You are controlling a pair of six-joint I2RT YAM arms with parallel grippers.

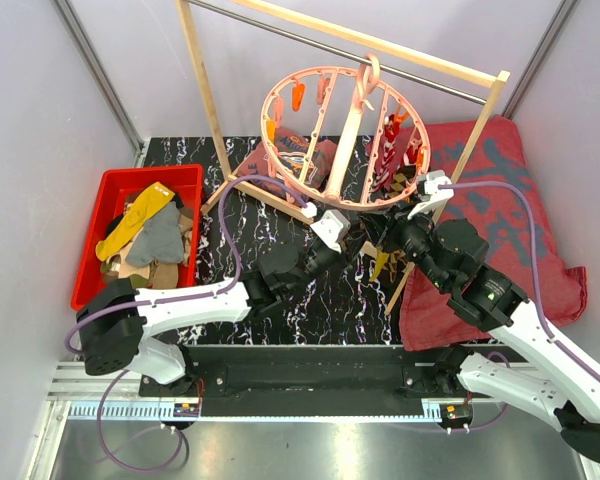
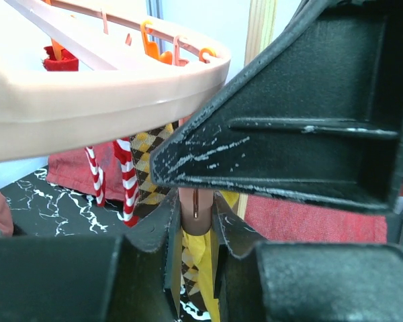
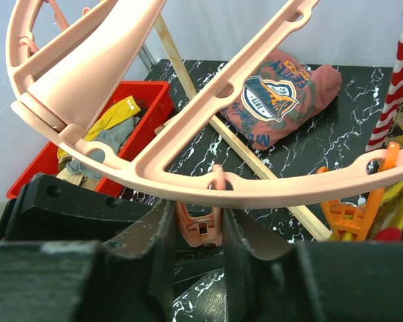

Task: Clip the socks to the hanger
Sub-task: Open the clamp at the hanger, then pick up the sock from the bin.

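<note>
Left wrist camera: the left gripper [image 2: 196,225] has its two black fingers pressed onto a small brownish-pink plastic clip [image 2: 195,209], and a mustard-yellow sock [image 2: 203,282] hangs directly beneath it. Just behind, a brown-tan argyle sock [image 2: 151,157] and red-and-white striped socks [image 2: 127,191] dangle under the large round salmon-pink plastic ring hanger [image 2: 107,94]. On the right wrist camera, the right gripper [image 3: 200,235] likewise pinches a small salmon-pink plastic clip [image 3: 201,227] hung from the ring's near rim; an orange clip [image 3: 352,216] hangs free just beside it. Farther off on the black marble-patterned tabletop [image 3: 363,100] lie a folded pink printed shirt [image 3: 282,94] and a red plastic bin [image 3: 158,94] holding loose yellow and grey socks [image 3: 111,127]. From above, both grippers meet under the ring's near rim, the ring hangs by its hook from the light wooden frame rack [image 1: 202,90], and a large dark-red patterned cloth [image 1: 500,200] lies to the right.
</note>
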